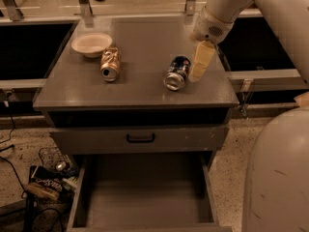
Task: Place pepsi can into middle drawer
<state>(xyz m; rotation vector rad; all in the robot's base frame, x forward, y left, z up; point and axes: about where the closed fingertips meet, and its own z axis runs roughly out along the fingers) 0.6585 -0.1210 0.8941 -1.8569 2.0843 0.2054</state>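
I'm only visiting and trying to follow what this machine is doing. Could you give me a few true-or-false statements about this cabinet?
1. The pepsi can lies on its side on the cabinet top. True.
2. The gripper hangs close beside the pepsi can, on the side away from the white bowl. True.
3. The pepsi can is inside the middle drawer. False: it is on the cabinet top.
4. The dented gold can sits in the white bowl. False: it lies beside the bowl.
5. The drawer front with the black handle is pulled out. False: it is shut; the middle drawer below is open.
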